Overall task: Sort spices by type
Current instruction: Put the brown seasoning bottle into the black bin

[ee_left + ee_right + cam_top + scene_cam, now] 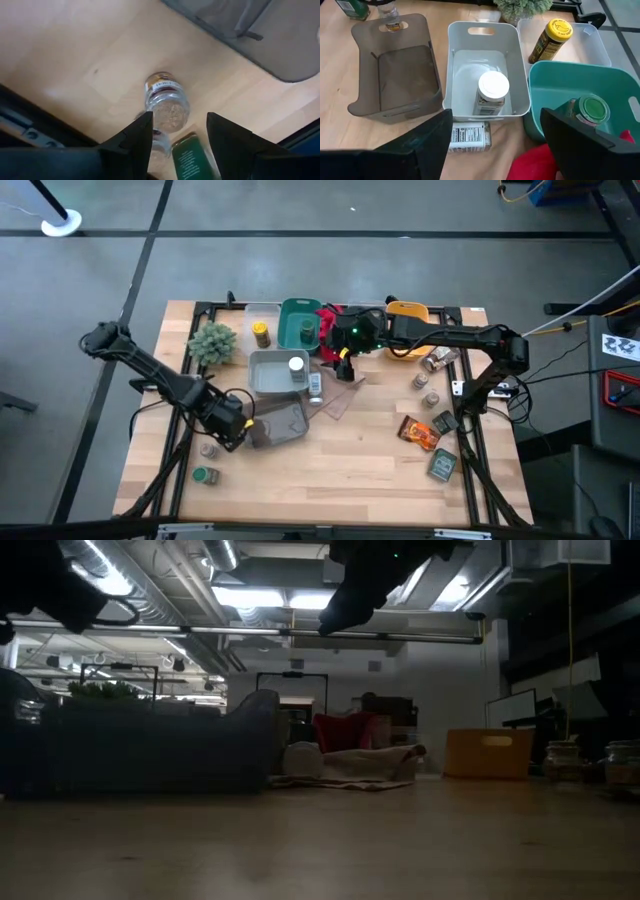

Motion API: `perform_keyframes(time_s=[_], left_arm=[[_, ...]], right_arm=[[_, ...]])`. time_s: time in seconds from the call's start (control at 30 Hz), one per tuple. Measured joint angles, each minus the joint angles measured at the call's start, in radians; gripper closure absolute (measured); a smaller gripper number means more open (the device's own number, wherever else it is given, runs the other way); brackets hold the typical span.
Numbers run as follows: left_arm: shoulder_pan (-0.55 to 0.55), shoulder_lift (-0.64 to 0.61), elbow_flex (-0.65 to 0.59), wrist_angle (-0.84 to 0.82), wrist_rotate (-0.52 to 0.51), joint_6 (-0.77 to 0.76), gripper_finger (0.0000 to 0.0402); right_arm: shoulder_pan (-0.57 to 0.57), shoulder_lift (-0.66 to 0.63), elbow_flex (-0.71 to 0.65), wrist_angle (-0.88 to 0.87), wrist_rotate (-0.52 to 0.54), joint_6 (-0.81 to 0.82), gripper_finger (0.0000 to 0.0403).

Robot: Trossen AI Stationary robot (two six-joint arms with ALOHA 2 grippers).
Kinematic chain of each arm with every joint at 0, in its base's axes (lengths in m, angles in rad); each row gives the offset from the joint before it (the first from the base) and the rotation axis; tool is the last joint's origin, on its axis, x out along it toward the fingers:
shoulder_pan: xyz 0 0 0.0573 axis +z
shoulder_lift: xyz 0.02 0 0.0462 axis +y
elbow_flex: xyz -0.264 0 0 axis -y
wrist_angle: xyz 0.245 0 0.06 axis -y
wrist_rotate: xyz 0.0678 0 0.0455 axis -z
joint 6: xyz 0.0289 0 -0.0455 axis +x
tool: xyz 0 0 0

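Sorting looks partly done, judging by what sits in bins vs. loose on the desk (pixel 330 470). Binned so far: a white-lid jar (pixel 493 93) in the white bin (pixel 454 70), a yellow-lid jar (pixel 550 40) in the clear bin (pixel 600 47), a green-lid jar (pixel 590 111) in the teal bin (pixel 545 82). The grey bin (pixel 365 70) looks empty.

Left to do, approx.: a jar lying flat (pixel 467 136) just beside the white bin, several small jars (pixel 428 385) and two flat packets (pixel 420 432) on the desk's right side, plus three jars near the left front corner, one green-lidded (pixel 206 474).

Left gripper (pixel 175 132) hovers over that corner, jaws apart, nothing between them; a clear jar on its side (pixel 166 100) lies just beyond the fingertips. Right gripper (pixel 492 135) hangs above the bins, jaws apart, empty.

View differences: only the right wrist view shows inside the bins clearly, incl. the red cloth (pixel 535 167) by the teal bin. Only the high view shows all the loose right-side spices and both arms at once. Left wrist view alone shows the sideways jar close up w/ a dark green item (pixel 190 160) beside it. Low view adds little: bins in silhouette, desk surface, room behind.
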Motion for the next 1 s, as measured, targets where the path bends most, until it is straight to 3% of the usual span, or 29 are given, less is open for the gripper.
perform_keyframes(time_s=[0.3, 1.0], left_arm=[[-0.067, -0.002, -0.068, 0.077, 0.001, -0.102, 0.0233], [-0.078, 0.001, -0.043, 0.063, -0.026, -0.072, 0.0233]], right_arm=[[0.0, 0.0, 0.0, 0.002, 0.0, 0.0, 0.0102], [0.0, 0.001, 0.0, 0.003, 0.0, 0.0, 0.0102]])
